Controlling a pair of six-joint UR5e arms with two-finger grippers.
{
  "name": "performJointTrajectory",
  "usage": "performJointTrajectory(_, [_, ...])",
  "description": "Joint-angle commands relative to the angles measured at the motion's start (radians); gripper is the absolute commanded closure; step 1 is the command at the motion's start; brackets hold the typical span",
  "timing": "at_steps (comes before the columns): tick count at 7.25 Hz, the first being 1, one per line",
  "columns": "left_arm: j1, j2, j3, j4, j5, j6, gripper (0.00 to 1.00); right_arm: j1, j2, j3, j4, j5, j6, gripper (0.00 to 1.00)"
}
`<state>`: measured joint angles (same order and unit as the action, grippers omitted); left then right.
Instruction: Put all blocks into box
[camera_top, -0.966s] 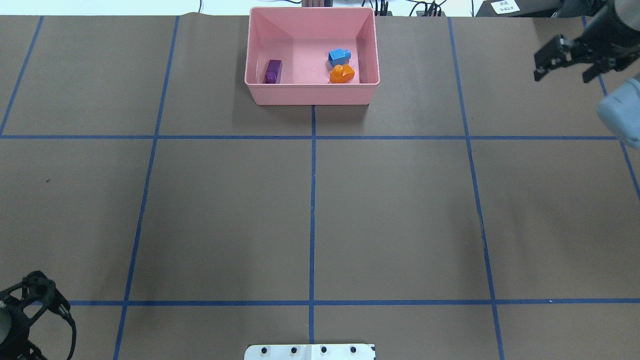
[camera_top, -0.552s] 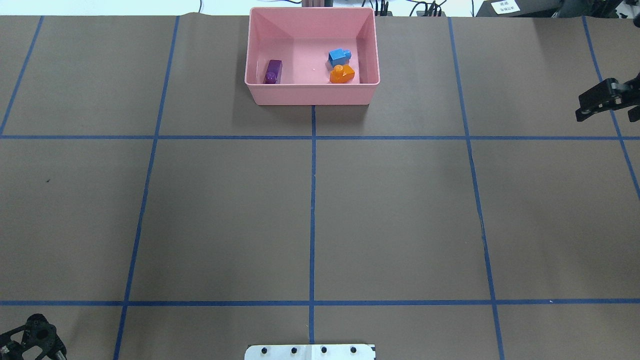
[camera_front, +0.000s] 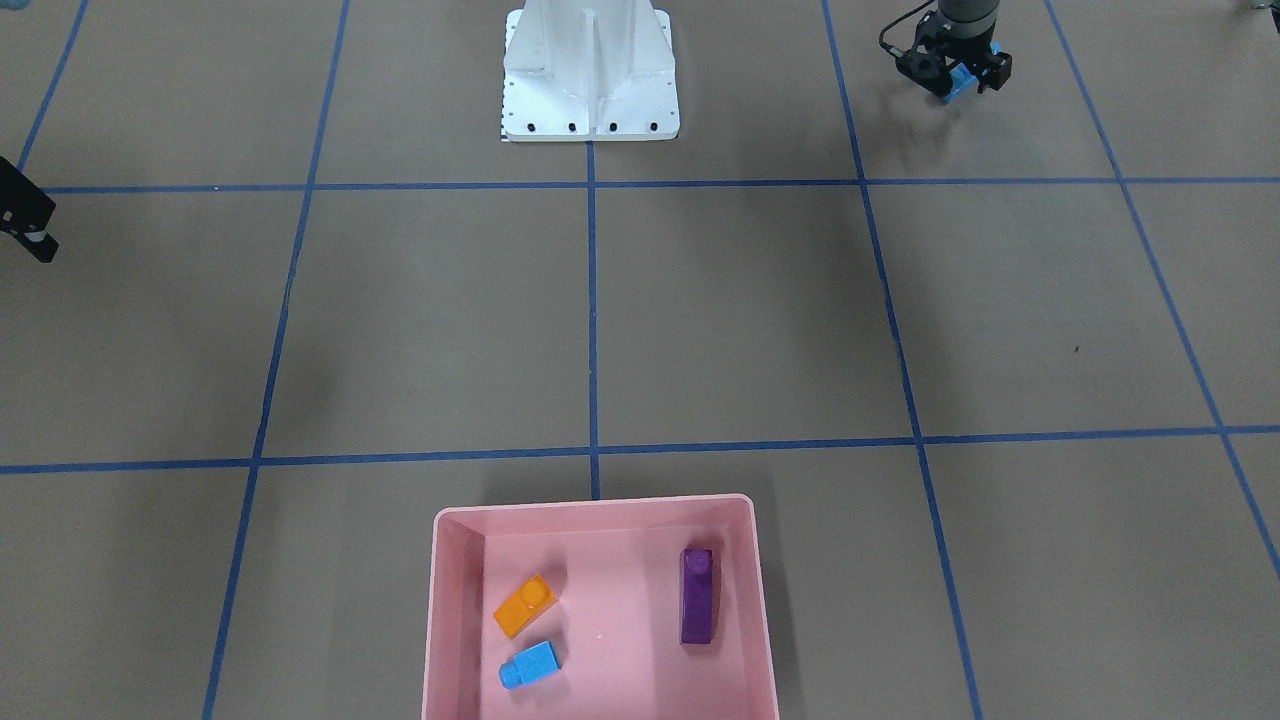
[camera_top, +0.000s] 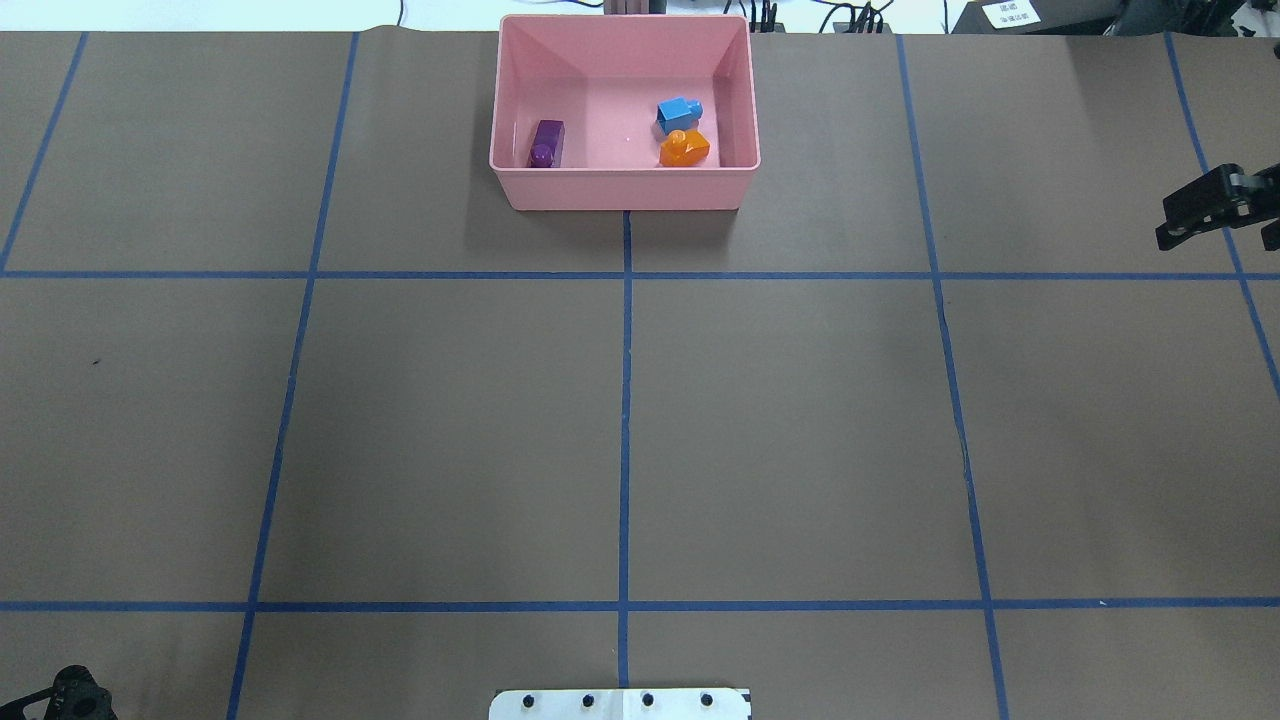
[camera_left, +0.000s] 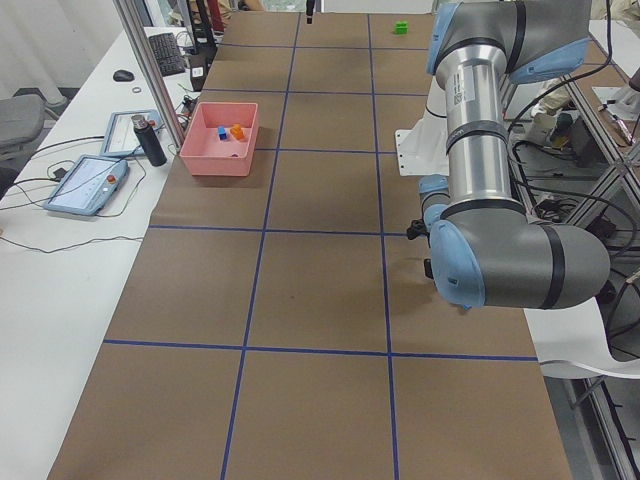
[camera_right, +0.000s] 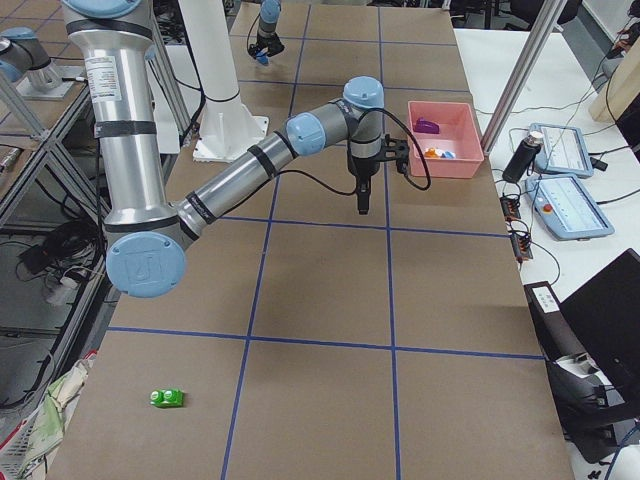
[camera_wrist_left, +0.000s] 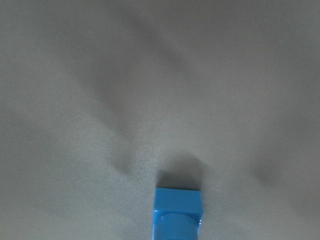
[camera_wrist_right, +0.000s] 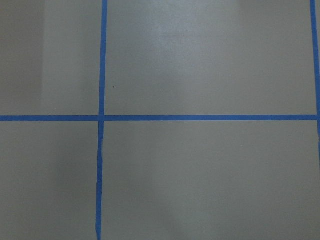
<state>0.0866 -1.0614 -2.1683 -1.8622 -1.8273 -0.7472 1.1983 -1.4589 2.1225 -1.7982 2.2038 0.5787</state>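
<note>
The pink box stands at the far middle of the table and shows in the front view too. In it lie the purple brick, the small blue cube and the orange brick. My left gripper is low at the near left corner, its jaws on either side of the long blue brick, also in the left wrist view. My right gripper is open and empty at the table's right edge. The green brick lies alone at the table's right end.
The white metal base sits at the near middle edge. Blue tape lines cross the brown table cover. A dark bottle and tablets lie on the white desk beyond the box. The right wrist view shows only bare cover and tape.
My right gripper has swung from the far right corner toward the near side and sits at the right edge. My left gripper has sunk toward the near left corner, almost out of the overhead view.
</note>
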Motion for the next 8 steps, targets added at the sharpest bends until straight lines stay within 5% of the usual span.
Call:
performJointTrajectory(1, [0.007, -0.002, 0.008, 0.000, 0.002, 0.003, 0.81, 0.000, 0.005, 0.002, -0.001, 0.002, 0.006, 0.00])
performJointTrajectory(3, [0.007, -0.002, 0.010, 0.000, 0.002, 0.003, 1.00, 0.000, 0.009, -0.001, 0.000, 0.002, 0.009, 0.00])
performJointTrajectory(5, [-0.010, 0.001, -0.017, 0.000, 0.002, 0.005, 1.00, -0.002, 0.011, -0.001, 0.000, 0.002, 0.009, 0.00])
performJointTrajectory(8, [-0.205, -0.006, -0.157, 0.006, -0.013, -0.007, 1.00, -0.002, 0.012, -0.009, 0.010, 0.002, 0.006, 0.00])
